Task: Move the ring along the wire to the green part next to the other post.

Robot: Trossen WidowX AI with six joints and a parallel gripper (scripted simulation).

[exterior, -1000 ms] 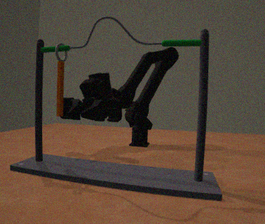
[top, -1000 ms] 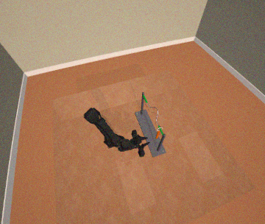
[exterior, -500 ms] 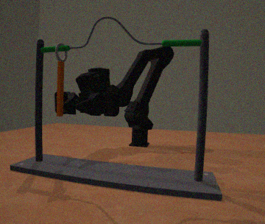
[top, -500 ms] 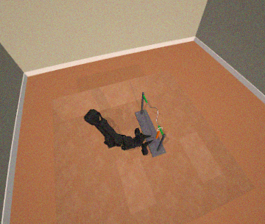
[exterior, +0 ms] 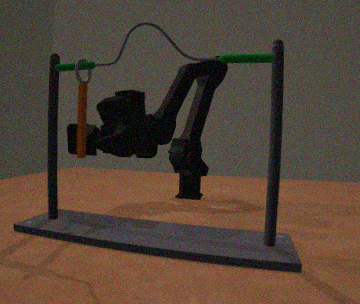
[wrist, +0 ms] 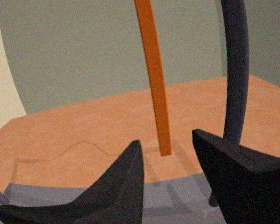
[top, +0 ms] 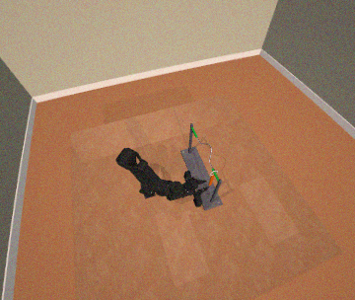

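The ring (exterior: 76, 72) hangs around the green wire part (exterior: 65, 67) beside one post (exterior: 53, 140) (wrist: 237, 65), the left one in the exterior view. Its orange handle (top: 211, 181) (exterior: 82, 107) (wrist: 158, 75) hangs straight down. My gripper (top: 207, 186) (exterior: 96, 141) (wrist: 167, 141) is partly open with nothing held. It is close to the handle's lower part. In the wrist view the handle's lower end shows between and just beyond the fingertips. The other green part (top: 194, 132) (exterior: 248, 58) is bare, beside the other post (top: 190, 140) (exterior: 275, 145).
The thin grey wire (exterior: 145, 23) arches between the green parts, above the gripper in the exterior view. The grey base (top: 191, 160) (exterior: 168, 242) carries both posts. The near post stands just behind the right finger in the wrist view. The arm reaches in from behind the base in the exterior view.
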